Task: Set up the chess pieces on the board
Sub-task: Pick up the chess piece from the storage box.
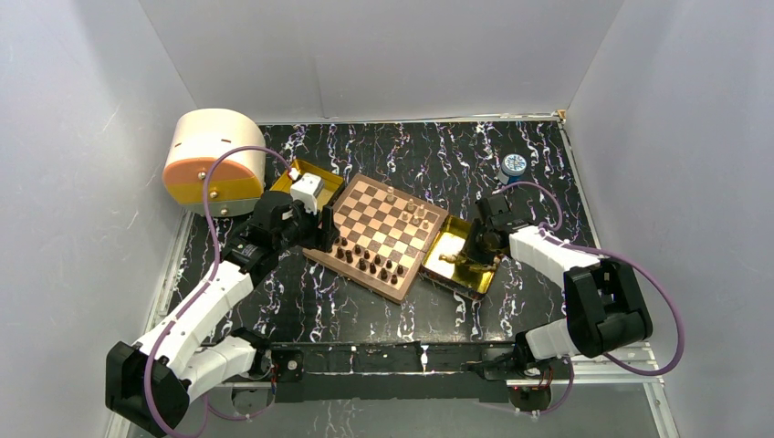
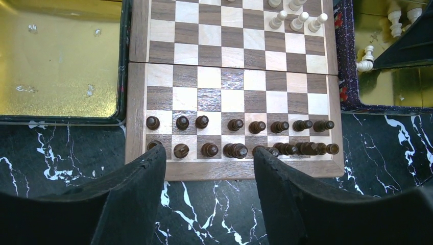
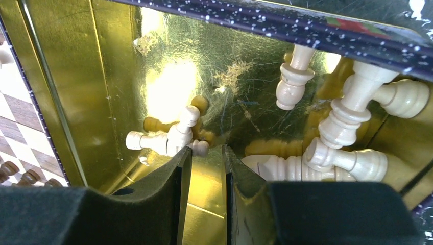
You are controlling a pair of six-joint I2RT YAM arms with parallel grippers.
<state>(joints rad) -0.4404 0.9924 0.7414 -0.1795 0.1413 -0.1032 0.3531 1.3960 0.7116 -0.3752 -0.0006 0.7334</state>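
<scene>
Your left gripper [image 2: 209, 158] hangs over the near rim of the board [image 2: 214, 172], fingers wide, nothing between them. Dark pieces [image 2: 235, 124] stand in the two nearest rows, and a few light pieces [image 2: 298, 20] stand on the far side. Left tray [image 2: 56, 61]: gold floor with a few flecks. Right tray [image 3: 102, 76]: loose light pieces [image 3: 347, 120] lying on their sides. Your right gripper [image 3: 207, 153] is down in it, fingers narrow, gripping nothing, tips just beside a small toppled piece [image 3: 173, 138].

Brown-and-cream checked board [image 1: 379, 224], dark brown pieces [image 2: 235, 124], cream pieces [image 3: 347, 122], gold trays [image 2: 61, 61], black white-veined tabletop [image 1: 365, 310]
</scene>
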